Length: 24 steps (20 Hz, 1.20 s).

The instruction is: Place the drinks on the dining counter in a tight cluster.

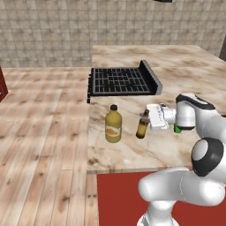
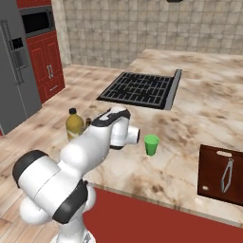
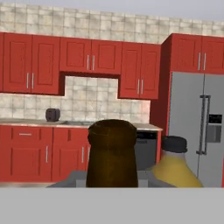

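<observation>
A slim brown glass bottle [image 1: 142,126] stands upright near the front edge of the dining counter [image 1: 185,73]. My gripper [image 1: 147,118] reaches in from the right and is shut on its neck. Whether its base touches the top I cannot tell. The squat yellow-orange juice bottle [image 1: 113,126] with a black cap stands a short gap to its left. In the hand view the brown bottle [image 3: 111,153] rises close in the middle, with the juice bottle [image 3: 177,168] just behind to the right. From the right base view my arm hides most of the brown bottle, while the juice bottle [image 2: 73,124] shows.
A black grated cooktop [image 1: 121,80] is set into the counter behind the bottles. A small green cup [image 2: 151,144] stands to the right of my hand. A dark board with tongs [image 2: 222,175] lies at the right front. Wood floor lies left of the counter.
</observation>
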Tool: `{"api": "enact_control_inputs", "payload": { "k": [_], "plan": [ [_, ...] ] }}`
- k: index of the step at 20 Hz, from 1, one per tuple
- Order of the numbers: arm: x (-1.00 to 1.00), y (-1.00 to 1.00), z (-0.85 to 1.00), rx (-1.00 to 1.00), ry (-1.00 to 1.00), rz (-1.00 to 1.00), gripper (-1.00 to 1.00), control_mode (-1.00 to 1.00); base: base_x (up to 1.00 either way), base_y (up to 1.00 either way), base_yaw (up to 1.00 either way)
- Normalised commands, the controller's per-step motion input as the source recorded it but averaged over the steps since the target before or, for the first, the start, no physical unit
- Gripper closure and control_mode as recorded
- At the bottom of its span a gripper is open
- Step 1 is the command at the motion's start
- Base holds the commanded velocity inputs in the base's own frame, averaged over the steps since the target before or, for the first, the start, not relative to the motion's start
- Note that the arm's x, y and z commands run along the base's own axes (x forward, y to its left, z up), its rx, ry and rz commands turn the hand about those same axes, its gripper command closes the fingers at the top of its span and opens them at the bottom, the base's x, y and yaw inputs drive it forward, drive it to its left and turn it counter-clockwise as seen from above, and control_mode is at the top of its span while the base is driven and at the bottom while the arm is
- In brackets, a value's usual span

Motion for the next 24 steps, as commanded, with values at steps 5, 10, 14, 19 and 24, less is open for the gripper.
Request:
{"api": "enact_control_inputs", "payload": {
  "k": [5,10,14,19,24],
  "plan": [
    [0.33,0.09,-0.21,-0.02,-0.01,0.00,1.00,-1.00,0.00,0.00,0.00],
    [0.32,0.08,-0.24,0.00,0.00,0.00,1.00,-1.00,0.00,0.00,0.00],
    [0.29,0.07,-0.21,0.00,0.00,0.00,1.00,-1.00,0.00,0.00,0.00],
    [0.18,0.07,-0.22,0.00,0.00,0.00,1.00,-1.00,0.00,0.00,0.00],
    [0.15,0.12,-0.22,0.00,0.00,0.00,1.00,-1.00,0.00,0.00,0.00]
  ]
}}
